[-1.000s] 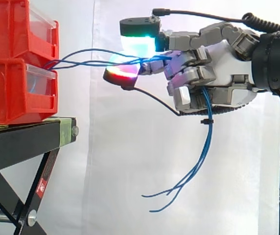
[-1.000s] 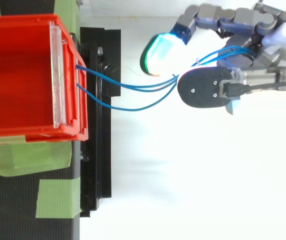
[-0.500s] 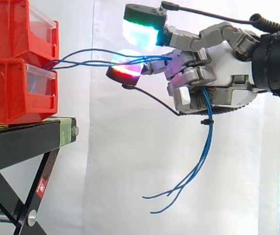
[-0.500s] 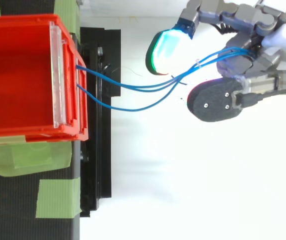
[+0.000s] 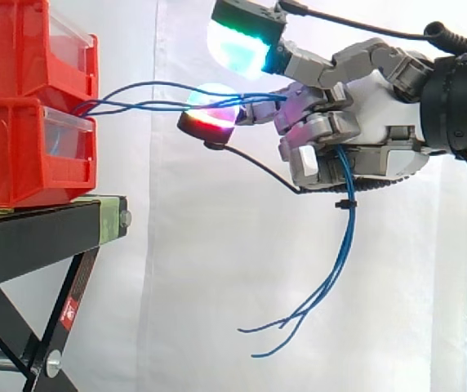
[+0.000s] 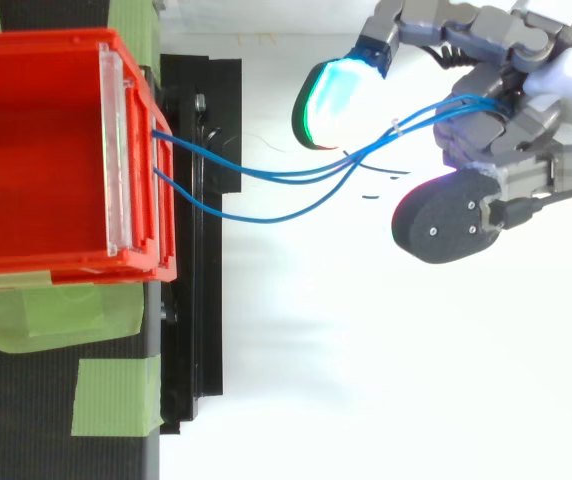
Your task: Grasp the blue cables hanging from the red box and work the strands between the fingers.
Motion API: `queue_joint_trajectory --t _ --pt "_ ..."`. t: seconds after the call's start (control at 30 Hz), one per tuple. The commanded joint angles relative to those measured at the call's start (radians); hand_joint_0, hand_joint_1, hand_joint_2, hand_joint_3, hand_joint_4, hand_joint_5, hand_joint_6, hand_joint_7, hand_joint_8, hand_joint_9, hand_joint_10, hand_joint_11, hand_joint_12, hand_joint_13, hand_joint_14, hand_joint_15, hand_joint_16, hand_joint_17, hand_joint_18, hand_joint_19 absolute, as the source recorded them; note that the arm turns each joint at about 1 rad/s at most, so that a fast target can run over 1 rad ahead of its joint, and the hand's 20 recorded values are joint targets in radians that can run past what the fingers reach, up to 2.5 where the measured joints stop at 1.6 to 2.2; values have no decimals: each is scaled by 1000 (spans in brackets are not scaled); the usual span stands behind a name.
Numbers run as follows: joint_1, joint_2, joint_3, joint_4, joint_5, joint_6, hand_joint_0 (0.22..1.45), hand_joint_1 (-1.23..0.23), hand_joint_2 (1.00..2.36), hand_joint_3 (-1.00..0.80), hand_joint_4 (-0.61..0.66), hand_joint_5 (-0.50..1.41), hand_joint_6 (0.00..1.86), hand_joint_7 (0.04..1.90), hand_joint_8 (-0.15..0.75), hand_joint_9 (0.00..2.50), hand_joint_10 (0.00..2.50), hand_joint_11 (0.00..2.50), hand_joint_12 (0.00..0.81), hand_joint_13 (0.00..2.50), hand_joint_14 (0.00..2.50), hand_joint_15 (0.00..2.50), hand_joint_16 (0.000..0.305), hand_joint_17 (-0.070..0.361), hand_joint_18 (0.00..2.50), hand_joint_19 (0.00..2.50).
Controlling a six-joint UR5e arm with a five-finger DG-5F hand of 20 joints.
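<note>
Three thin blue cables [image 5: 152,104] run from the front of the red bins [image 5: 21,106] rightwards into my hand [image 5: 380,139]. The strands pass between its curled fingers near the palm, and their loose ends dangle below it [image 5: 331,278]. One green-glowing fingertip [image 5: 237,45] is raised well above the strands. A red-and-cyan fingertip [image 5: 209,114] sits just under them. From above, the cables [image 6: 266,185] leave the bin [image 6: 36,150] at two spots and converge near the green pad [image 6: 331,100]. The dark-backed fingertip [image 6: 451,220] stands off to one side of them.
The red bins are stacked on a black stand [image 5: 46,237] with green tape patches [image 6: 116,400] on its top. A white curtain hangs behind. Open air lies between the stand's edge and the hand.
The green fingertip has lifted away from the strands and the dark-backed fingertip has swung off them to the side. The cables remain held in the curled fingers.
</note>
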State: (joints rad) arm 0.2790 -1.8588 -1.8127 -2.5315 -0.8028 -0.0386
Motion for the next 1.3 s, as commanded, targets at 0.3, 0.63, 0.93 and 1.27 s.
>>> queue_joint_trajectory --t 0.3,0.63,0.93,1.27 --pt "0 1 0 -18 7 -66 896 -838 1007 -840 250 48 175 1347 478 1742 2500 2500 586 1938 2500 1600 255 191 2500 583" --pt "0 1 1 -9 17 -127 893 -804 1006 -825 261 109 164 1385 478 1742 2500 2500 586 1938 2500 1600 255 191 2500 583" --pt "14 1 1 10 19 -144 935 -793 1010 -773 266 99 305 1336 478 1742 2500 2500 586 1938 2500 1600 255 191 2500 583" --pt "42 1 1 26 44 -187 975 -793 1010 -752 263 86 396 1316 478 1742 2500 2500 586 1938 2500 1600 255 191 2500 583"
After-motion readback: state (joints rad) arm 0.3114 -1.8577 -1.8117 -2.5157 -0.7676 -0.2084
